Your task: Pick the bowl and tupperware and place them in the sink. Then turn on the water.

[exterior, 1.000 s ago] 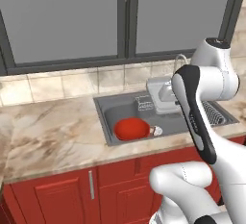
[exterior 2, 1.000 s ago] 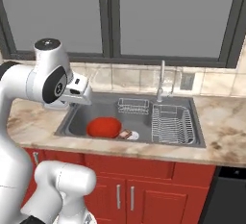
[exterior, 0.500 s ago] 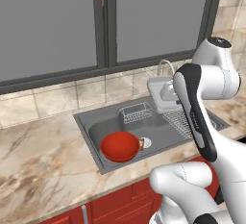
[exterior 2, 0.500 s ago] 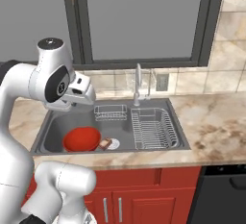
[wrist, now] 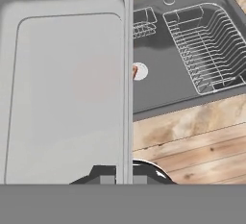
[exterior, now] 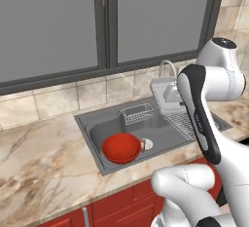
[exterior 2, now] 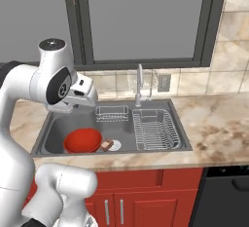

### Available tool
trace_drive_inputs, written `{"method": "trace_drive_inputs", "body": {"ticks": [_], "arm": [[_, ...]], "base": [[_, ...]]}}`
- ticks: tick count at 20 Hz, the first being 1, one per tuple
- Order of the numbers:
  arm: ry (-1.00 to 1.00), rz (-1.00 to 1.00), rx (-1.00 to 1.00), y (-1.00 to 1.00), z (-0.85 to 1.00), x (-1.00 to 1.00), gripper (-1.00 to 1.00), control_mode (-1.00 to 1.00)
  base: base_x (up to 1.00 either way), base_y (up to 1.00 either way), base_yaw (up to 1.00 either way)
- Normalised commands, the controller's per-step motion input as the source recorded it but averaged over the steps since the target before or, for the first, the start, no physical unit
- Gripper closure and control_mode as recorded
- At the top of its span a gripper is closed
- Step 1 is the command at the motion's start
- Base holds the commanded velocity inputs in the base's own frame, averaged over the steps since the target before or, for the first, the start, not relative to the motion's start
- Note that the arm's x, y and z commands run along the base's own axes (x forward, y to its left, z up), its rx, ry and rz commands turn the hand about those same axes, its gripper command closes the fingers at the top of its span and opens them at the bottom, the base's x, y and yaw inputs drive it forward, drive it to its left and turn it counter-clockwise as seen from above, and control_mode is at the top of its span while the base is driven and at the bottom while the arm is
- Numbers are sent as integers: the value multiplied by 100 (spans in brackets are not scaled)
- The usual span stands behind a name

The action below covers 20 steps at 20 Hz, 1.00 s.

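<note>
The tupperware [wrist: 67,88] is a flat light grey container that stands on edge between my fingertips, and my gripper [wrist: 124,174] is shut on its rim. In the base views the gripper [exterior 2: 82,94] hangs above the left half of the sink [exterior 2: 58,123], with the tupperware [exterior: 163,88] in front of the faucet [exterior: 168,67]. The red bowl [exterior: 121,148] lies in the sink [exterior: 97,128] beside the drain; it is also the red bowl [exterior 2: 82,140] at the basin's front left. No water falls from the faucet [exterior 2: 140,82].
A wire dish rack [wrist: 206,45] fills the sink's right half, and a small wire basket [exterior 2: 112,113] sits at the back. Marble counter [exterior 2: 219,123] runs on both sides. Window panes rise behind the faucet, and red cabinets [exterior 2: 146,192] stand below.
The base has driven, so the whole scene has shifted left in both base views. The arm keeps its pose with the tupperware still gripped. The bowl has stayed in the sink.
</note>
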Motion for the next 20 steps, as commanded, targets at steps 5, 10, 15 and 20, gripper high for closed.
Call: {"method": "trace_drive_inputs", "body": {"ticks": [5, 10, 15, 20], "arm": [[0, 0, 0, 21, -22, 0, 100, -100], [6, 0, 0, 61, -55, 8, 100, -100], [2, 0, 0, 27, -66, 27, 100, -100], [0, -1, 0, 18, -55, 41, 100, -100]], "base": [[0, 0, 0], [0, 0, 0], [0, 0, 0], [0, 0, 0]]}}
